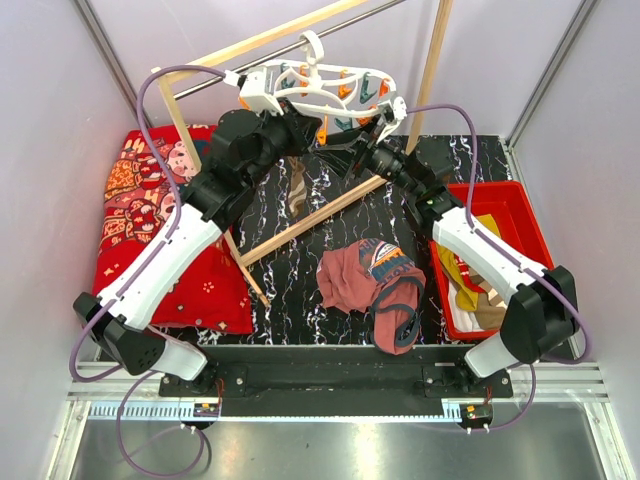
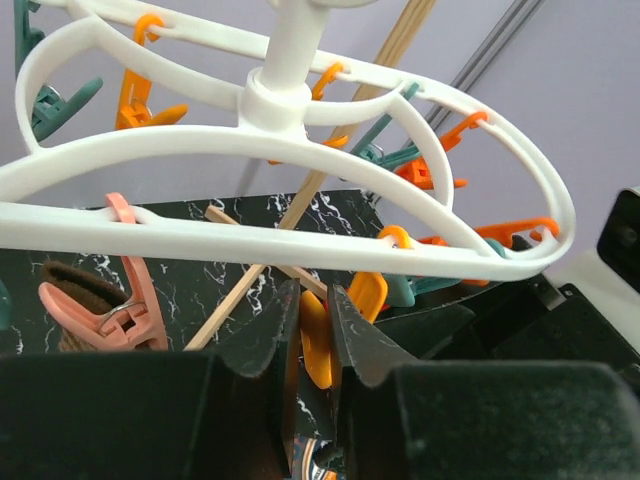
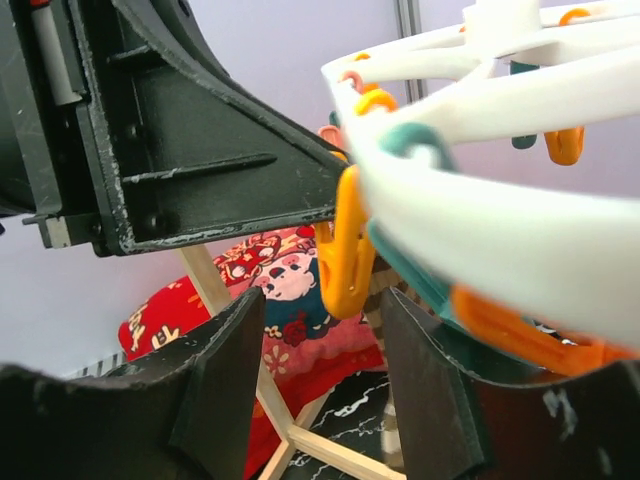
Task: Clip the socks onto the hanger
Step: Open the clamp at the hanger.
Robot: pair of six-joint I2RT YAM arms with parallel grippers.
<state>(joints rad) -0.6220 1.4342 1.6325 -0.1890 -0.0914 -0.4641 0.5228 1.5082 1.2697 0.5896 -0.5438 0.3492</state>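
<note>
Left claw [image 2: 312, 300]: pinches glossy orange peg [image 2: 314, 350]
Right claw [image 3: 325, 320]: wide, holding nothing
Hanger [image 2: 150, 150]: smooth white plastic, oval rings
Desk [image 1: 290, 290]: black marbled

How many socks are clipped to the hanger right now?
1: a brown sock hangs from a pink peg on the left part of the hanger. Others may be hidden from view.

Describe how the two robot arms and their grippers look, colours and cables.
Both arms match: the left arm and right arm have glossy white shells on the long links and chunky black joints. A thin purple cable loops loosely along each. The left gripper and right gripper are matt black, each with two wedge-shaped fingers, scuffed at the edges.
</note>
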